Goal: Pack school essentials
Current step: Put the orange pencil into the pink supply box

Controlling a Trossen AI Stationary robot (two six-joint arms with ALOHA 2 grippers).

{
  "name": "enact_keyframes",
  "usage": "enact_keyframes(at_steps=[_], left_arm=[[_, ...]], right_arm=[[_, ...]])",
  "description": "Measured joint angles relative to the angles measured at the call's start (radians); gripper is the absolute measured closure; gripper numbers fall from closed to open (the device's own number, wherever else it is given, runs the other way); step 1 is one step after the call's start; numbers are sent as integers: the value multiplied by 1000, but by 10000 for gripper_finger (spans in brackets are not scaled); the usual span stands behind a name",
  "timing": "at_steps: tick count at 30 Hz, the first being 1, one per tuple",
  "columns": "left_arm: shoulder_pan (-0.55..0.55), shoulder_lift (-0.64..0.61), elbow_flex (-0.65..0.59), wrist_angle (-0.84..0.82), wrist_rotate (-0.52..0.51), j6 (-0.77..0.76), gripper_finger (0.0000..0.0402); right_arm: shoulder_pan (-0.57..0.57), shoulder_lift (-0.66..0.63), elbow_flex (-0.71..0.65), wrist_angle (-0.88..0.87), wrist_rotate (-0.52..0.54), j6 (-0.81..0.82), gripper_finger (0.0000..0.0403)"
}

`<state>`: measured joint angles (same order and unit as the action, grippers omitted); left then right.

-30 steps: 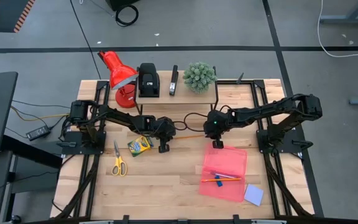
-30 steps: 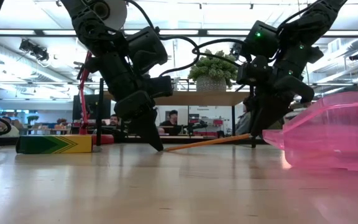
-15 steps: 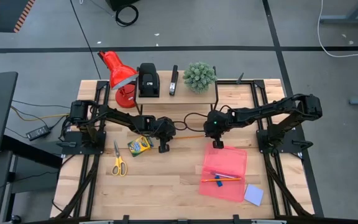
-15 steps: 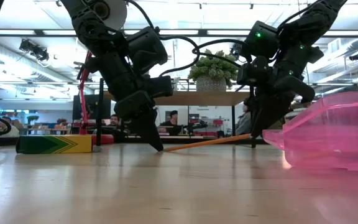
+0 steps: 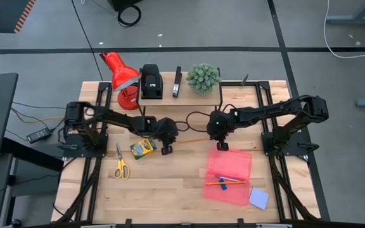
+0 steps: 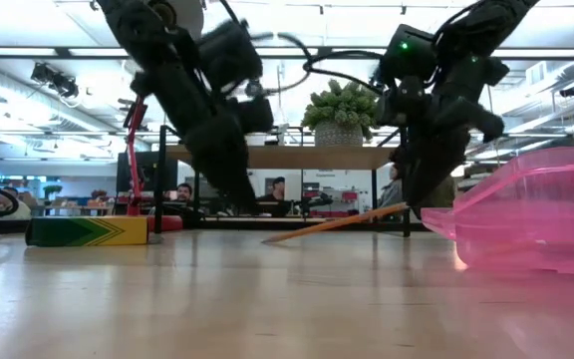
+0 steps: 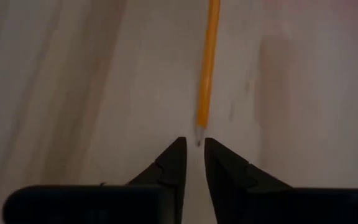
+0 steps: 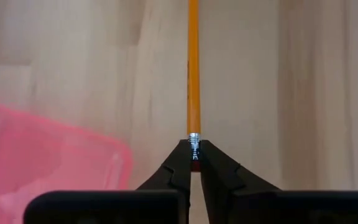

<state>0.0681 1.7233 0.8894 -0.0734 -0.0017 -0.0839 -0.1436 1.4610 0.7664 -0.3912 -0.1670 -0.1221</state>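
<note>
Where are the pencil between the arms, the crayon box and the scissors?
Pencil point(image 8: 193, 74): right wrist view, on the orange shaft.
Crayon box point(image 6: 88, 231): low view, on its long green-and-yellow side.
Scissors point(image 5: 121, 170): high view, on the yellow handles.

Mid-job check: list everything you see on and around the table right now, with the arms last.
Orange pencil: 1, orange, mid-table, tip on the wood, other end raised.
Translucent pink plastic case: 1, pink, right front of the wooden table.
Items in the case: second orange pencil, small blue eraser, pinkish pen.
Notepad: 1, lavender-blue, beside the case.
Crayon box: 1, yellow-green, left of centre.
Scissors: 1, yellow-handled, left front.
Desk lamp: 1, red, back left.
Black devices: 2, on the back shelf.
Potted plant: 1, green, on the shelf.
Left gripper: open, just off the pencil tip.
Right gripper: shut on the pencil's eraser end.
</note>
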Motion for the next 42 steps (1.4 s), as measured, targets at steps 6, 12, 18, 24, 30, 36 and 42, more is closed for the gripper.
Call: enact_keyframes(at_steps=[6,12,18,24,30,36,42], left_arm=[[0,-178,0,-12,-2,-45,313],[0,-317,1,-27,-79,-69,308],[-11,-338,1,-41,-91,-111,308],[-74,-335,1,-42,-91,-137,308],[-144,-336,1,-46,-91,-168,308],[-199,-336,1,-64,-91,-219,308],[-242,-336,1,-70,-91,-281,308]], right_arm=[[-1,-115,34,-89,-29,16,377],[15,-301,46,-244,-90,129,377],[138,-483,46,-318,-109,283,377],[361,-551,46,-379,-64,508,377],[612,-530,46,-377,68,684,377],[815,-473,46,-377,172,793,375],[909,-397,15,-379,208,837,374]])
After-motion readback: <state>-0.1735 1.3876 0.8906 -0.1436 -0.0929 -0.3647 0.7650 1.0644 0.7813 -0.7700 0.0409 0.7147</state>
